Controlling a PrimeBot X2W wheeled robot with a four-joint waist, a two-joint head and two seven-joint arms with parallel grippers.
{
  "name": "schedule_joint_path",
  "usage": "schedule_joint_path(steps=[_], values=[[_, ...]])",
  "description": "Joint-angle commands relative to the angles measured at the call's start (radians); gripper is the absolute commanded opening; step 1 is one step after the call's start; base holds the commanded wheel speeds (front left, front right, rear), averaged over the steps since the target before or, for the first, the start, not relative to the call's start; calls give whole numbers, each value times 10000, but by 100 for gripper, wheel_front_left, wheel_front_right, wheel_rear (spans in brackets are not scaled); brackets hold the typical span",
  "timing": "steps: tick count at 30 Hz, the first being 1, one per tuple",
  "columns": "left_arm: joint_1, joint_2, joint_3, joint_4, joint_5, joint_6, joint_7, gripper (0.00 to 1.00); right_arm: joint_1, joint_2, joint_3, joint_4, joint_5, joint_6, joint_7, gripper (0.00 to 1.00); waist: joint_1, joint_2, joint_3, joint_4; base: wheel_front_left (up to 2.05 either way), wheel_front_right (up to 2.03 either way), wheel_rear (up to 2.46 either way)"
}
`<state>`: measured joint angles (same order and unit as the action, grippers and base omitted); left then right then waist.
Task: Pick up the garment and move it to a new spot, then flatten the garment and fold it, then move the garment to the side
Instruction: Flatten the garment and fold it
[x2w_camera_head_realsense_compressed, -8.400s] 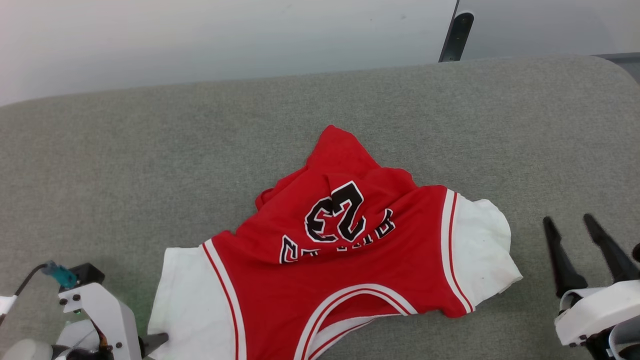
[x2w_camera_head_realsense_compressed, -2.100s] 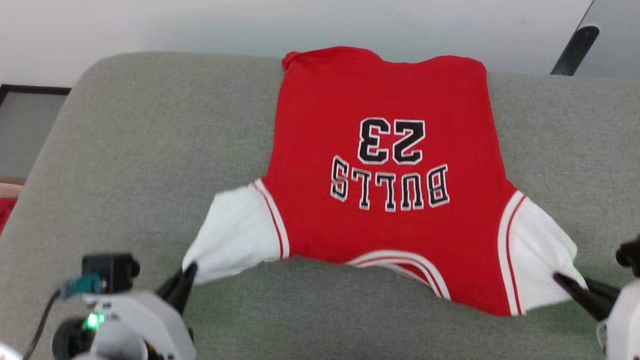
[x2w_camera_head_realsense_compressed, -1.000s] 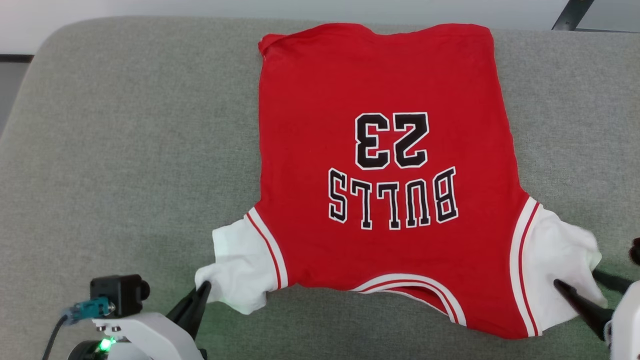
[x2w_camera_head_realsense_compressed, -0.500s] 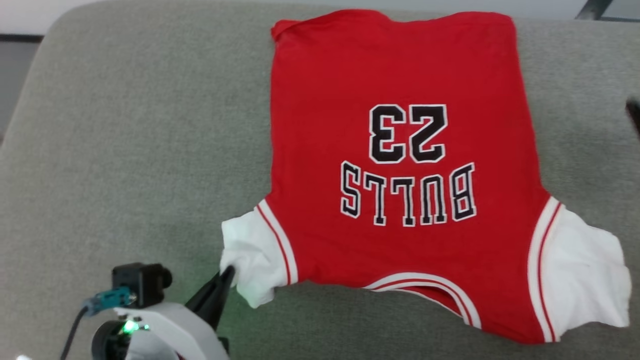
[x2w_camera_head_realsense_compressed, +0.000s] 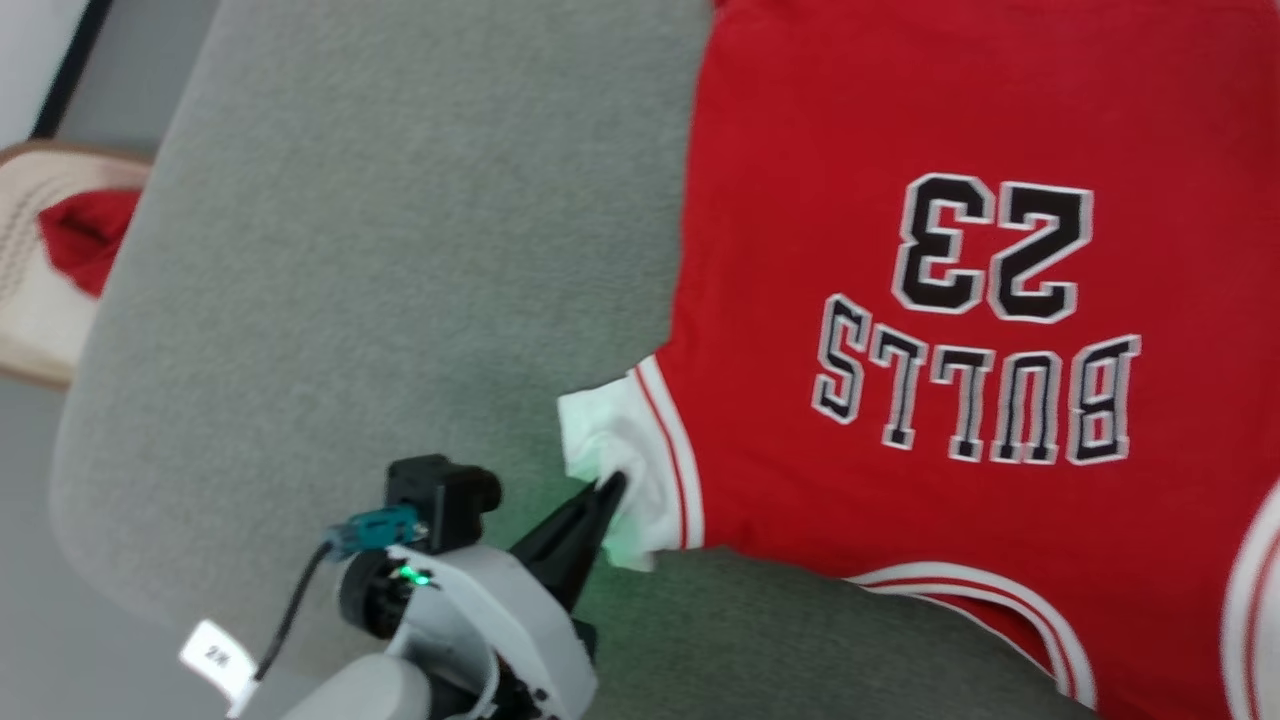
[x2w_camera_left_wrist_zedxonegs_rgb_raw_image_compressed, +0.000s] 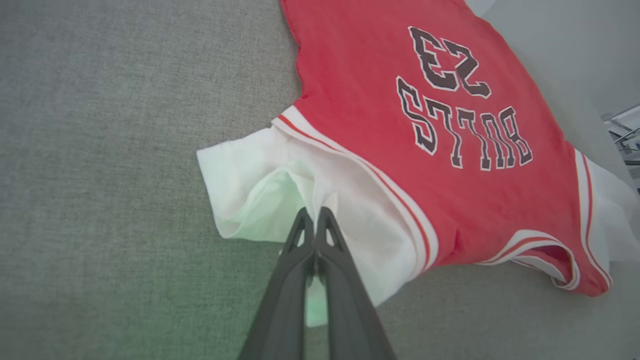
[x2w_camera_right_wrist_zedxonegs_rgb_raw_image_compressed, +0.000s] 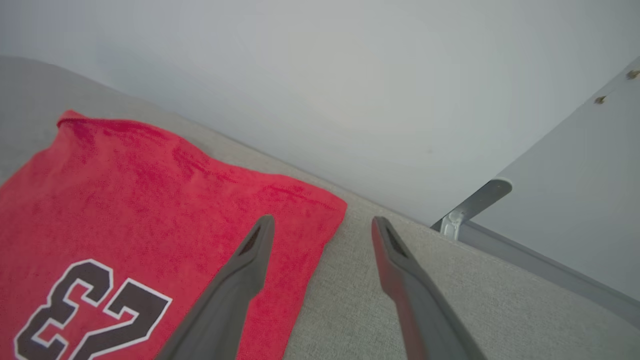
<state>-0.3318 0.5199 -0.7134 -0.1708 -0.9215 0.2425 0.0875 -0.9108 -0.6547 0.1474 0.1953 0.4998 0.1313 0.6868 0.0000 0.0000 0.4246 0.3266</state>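
Observation:
The garment (x2w_camera_head_realsense_compressed: 780, 200), a red jersey with a black 23 and lettering, lies spread flat on the grey padded surface (x2w_camera_head_realsense_compressed: 400, 250), its print upside down in the head view. My left gripper (x2w_camera_head_realsense_compressed: 612, 487) is shut on the bunched white left sleeve (x2w_camera_left_wrist_zedxonegs_rgb_raw_image_compressed: 260, 185) at the near edge of the garment (x2w_camera_left_wrist_zedxonegs_rgb_raw_image_compressed: 360, 100), its fingers (x2w_camera_left_wrist_zedxonegs_rgb_raw_image_compressed: 300, 240) pressed together on a fold. My right gripper (x2w_camera_right_wrist_zedxonegs_rgb_raw_image_compressed: 322, 222) stands open with nothing between its fingers. It hovers over the far hem corner of the garment (x2w_camera_right_wrist_zedxonegs_rgb_raw_image_compressed: 125, 190). The right sleeve is cut off at the head view's right edge.
A pale woven basket (x2w_camera_head_realsense_compressed: 30, 300) with a small red cloth (x2w_camera_head_realsense_compressed: 85, 235) sits off the surface's left end. The padded surface rounds off at its left edge. A pale wall and a metal bracket (x2w_camera_right_wrist_zedxonegs_rgb_raw_image_compressed: 470, 205) lie beyond the far edge.
The right gripper has left the right sleeve and moved toward the far hem. The left gripper keeps its hold. The head camera has swung left.

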Motion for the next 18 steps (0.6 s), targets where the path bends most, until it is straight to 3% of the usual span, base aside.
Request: schedule_joint_path(steps=[1,8,15,18], values=[[-273,-231,-147,173,117,-200,-30,0,-587,-217,270,709,28,-11,342,100,0,0,778,1036,0,0,0],[-759,-922,-603,935,148,-825,-156,0,-2226,-489,919,3300,-215,-11,1781,100,0,0,1230,1890,0,0,0],[-1010,-1418,-836,1493,30,-1281,-287,0,-3046,-589,791,5133,-1227,-11,3242,100,0,0,1651,2426,0,0,0],[-1076,-1582,-906,1664,-16,-1443,-337,0,-3221,-435,296,5821,-1754,-11,3644,100,0,0,1812,2564,0,0,0]])
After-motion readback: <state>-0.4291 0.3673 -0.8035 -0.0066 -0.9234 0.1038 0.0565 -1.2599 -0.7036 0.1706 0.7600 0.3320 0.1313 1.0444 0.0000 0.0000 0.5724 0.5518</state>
